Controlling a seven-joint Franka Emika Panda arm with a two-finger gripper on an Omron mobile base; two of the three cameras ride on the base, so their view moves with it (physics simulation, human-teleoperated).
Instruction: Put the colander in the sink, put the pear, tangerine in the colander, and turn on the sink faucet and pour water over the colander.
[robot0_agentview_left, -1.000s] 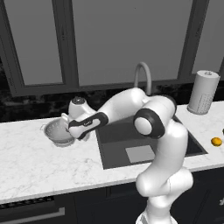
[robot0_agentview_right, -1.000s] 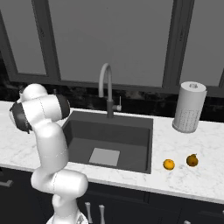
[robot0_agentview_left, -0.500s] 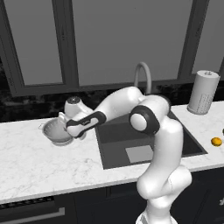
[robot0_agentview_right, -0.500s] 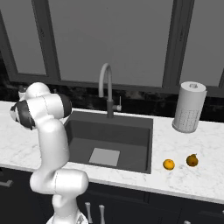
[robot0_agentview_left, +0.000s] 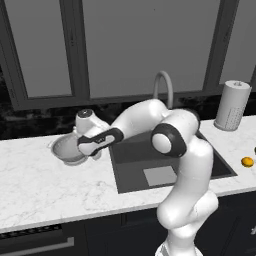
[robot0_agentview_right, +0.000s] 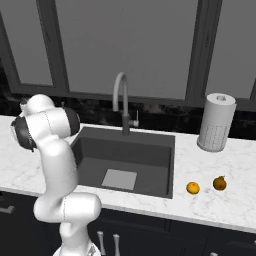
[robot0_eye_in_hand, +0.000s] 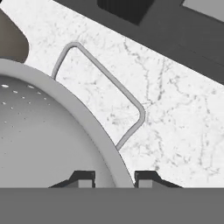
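Sitting on the white marble bench left of the sink, the colander has its rim pinched by the claw. Right of the basin lies the tangerine, under dark window panes.

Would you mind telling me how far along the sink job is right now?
Nothing is finished. In hand: the pincer has its fingers either side of the colander rim, on the counter left of the sink. Left: moving it into the sink, adding the tangerine and pear from the right counter, then running the sink faucet, which shows no water.
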